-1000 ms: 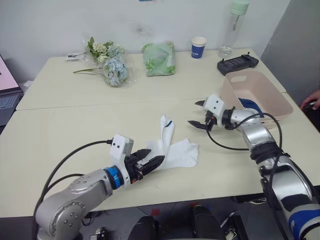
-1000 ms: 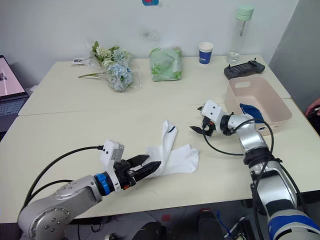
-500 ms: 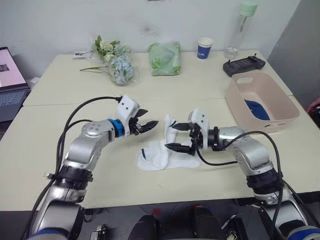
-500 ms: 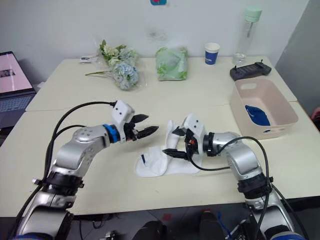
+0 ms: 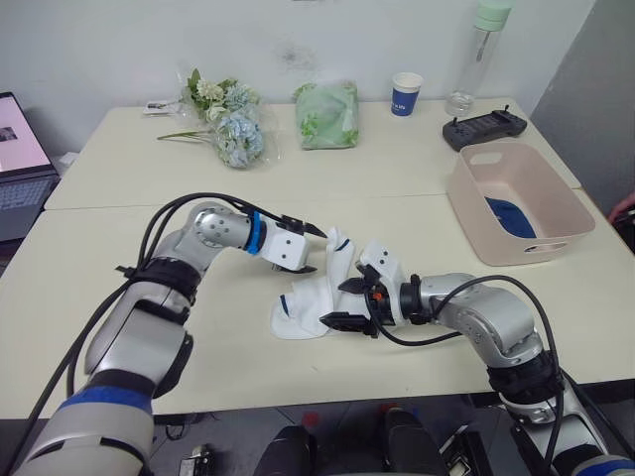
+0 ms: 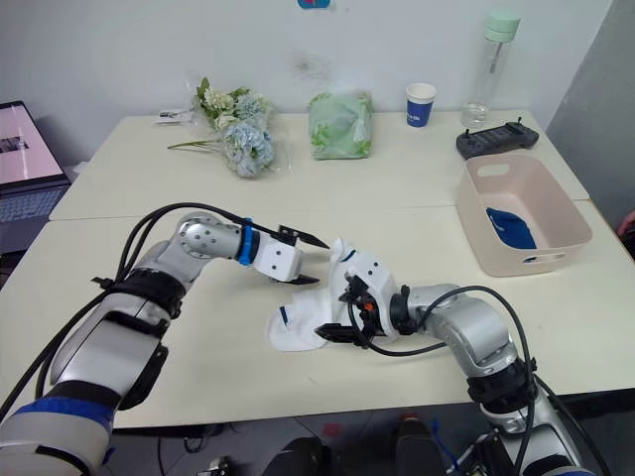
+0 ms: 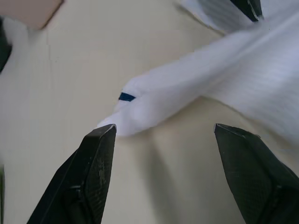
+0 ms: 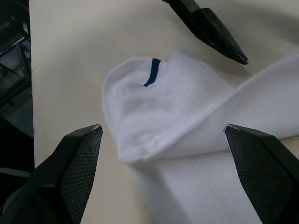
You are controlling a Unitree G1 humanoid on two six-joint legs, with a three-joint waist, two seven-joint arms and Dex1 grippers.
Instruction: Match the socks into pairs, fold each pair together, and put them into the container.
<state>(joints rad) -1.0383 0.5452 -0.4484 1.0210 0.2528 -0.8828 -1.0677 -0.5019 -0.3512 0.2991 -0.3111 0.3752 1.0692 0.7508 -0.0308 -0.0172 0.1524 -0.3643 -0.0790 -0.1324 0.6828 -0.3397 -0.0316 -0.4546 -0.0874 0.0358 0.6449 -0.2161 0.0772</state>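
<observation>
My left gripper (image 5: 310, 248), fingers spread, hovers over the far end of the white socks (image 5: 313, 302) lying mid-table, long axis running away from me. My right gripper (image 5: 343, 304), also spread, straddles their near end, closer.

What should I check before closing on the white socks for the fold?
1. Left gripper open: ok, fingers spread wide in its wrist view.
2. Right gripper open: ok, fingers wide apart over the white socks.
3. Left gripper lined up on a sock end: not yet, a sock tip lies ahead of its left finger's tip in the left wrist view.
4. Socks overlapped as a pair: ok, the two lie across each other, one partly folded over.
5. Both layers inside the right gripper's span: cannot tell.
6. Tub ready: ok, open-topped beside the right arm, a blue sock already inside.
</observation>
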